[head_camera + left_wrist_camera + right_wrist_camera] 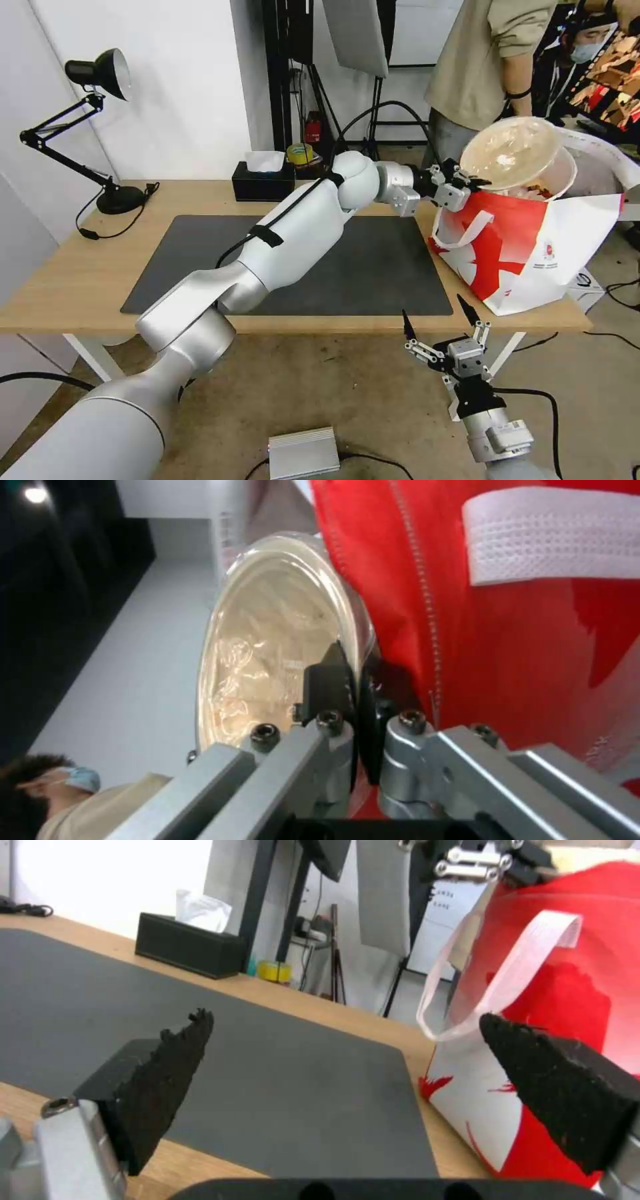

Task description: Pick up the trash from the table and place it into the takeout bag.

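Low in the head view, right of centre, the right gripper point(441, 321) hangs in front of the table's point(80, 267) near edge, its jaws spread wide with nothing between them. Beyond it, at the right end of the table, the red-and-white takeout bag point(533, 253) stands beside the black mat point(373, 267). Above the bag's mouth, in the upper right of the frame, the left gripper point(472, 181) is clamped on the rim of the tan lidded bowl point(517, 153), held tipped on its side. A black tissue box point(262, 180) sits at the far edge.
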Controlling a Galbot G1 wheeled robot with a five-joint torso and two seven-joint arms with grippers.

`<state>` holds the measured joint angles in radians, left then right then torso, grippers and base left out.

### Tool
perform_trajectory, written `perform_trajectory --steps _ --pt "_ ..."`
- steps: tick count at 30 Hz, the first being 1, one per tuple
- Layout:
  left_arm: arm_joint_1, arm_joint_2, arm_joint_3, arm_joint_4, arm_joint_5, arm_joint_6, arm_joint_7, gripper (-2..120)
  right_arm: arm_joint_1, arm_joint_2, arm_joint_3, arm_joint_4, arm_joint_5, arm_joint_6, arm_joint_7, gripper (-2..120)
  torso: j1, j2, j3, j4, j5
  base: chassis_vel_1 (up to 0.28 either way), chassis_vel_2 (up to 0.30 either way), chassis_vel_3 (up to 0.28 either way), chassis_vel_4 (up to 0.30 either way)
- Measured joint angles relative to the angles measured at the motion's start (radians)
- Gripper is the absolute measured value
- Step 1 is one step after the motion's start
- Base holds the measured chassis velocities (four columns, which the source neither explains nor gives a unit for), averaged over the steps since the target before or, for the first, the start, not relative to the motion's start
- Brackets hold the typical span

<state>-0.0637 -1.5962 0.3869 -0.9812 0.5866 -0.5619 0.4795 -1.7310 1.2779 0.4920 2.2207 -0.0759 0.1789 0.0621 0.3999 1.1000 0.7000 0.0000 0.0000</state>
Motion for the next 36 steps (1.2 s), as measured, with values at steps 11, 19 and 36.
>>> perform_trajectory --steps 11,19,36 --pt "-0.049 0.0 0.04 0.045 -0.001 0.031 0.027 0 0.0 0.0 0.0 0.0 0.0 0.0 0.0 100 0.0 0.0 0.0 -0.0001 0.0001 0.0 0.0 0.0 0.0" --pt "-0.069 0.0 0.061 0.061 -0.026 0.046 0.033 0 0.0 0.0 0.0 0.0 0.0 0.0 0.0 100 0.0 0.0 0.0 0.0 0.0 0.0 0.0 0.0 0.0" --pt "-0.083 0.0 0.1 0.062 -0.066 0.068 0.026 26 0.0 0.0 0.0 0.0 0.0 0.0 0.0 100 0.0 0.0 0.0 0.0 0.0001 0.0 0.0 0.0 0.0"
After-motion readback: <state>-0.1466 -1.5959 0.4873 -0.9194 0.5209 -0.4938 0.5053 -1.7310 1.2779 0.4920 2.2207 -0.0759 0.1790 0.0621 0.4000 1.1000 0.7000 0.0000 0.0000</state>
